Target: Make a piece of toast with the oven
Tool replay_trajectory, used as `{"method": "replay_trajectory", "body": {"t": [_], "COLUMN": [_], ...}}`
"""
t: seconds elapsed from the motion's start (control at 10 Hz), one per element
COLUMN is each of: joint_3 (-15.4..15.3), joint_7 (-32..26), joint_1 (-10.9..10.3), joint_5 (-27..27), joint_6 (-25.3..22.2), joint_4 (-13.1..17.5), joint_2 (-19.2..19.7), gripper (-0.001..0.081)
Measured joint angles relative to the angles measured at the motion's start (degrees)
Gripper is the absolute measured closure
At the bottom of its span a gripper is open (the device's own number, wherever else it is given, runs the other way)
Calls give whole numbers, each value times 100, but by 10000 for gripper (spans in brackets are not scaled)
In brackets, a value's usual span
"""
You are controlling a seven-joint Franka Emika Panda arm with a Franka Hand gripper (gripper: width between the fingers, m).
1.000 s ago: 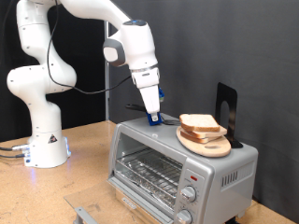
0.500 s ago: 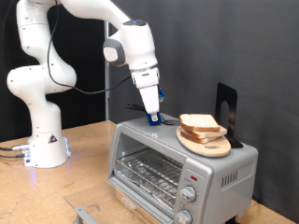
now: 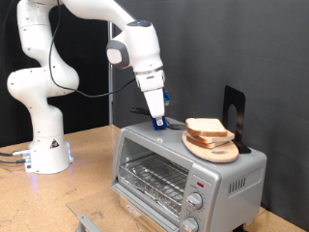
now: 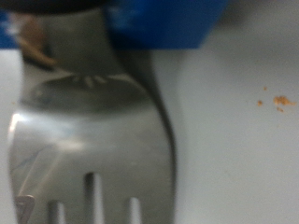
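Meanwhile, the stack of bread slices is lying flat on a round wooden board [image 3: 214,148] that is sitting on the roof of the oven [image 3: 183,172], toward the exterior view's right, so the bread is not yet inside. The oven's glass door is looking open, with the wire rack showing behind it and 2 knobs at the front corner. Just beside the board, toward the exterior view's left, the gripper [image 3: 157,120] is pointing down at the oven top, its blue fingers closing around the handle of a metal fork [image 4: 89,140]; the wrist view is filling with the fork's tines over the pale surface. Across the last second nothing is shifting: arm, fork and bread are keeping their places, so the work is pausing with the fork gripped.
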State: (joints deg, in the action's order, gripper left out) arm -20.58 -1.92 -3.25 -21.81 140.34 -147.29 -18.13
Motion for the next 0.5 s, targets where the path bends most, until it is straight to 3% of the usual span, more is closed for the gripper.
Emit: {"method": "replay_trajectory", "body": {"t": [0.1, 0.2, 0.3, 0.5], "joint_3": [0, 0, 1, 2], "joint_7": [0, 0, 0, 0], "joint_1": [0, 0, 0, 0], "joint_5": [-20, -43, -66, -95], "joint_6": [0, 0, 0, 0], "joint_4": [0, 0, 0, 0], "joint_2": [0, 0, 0, 0], "gripper": [139, 139, 32, 6]}}
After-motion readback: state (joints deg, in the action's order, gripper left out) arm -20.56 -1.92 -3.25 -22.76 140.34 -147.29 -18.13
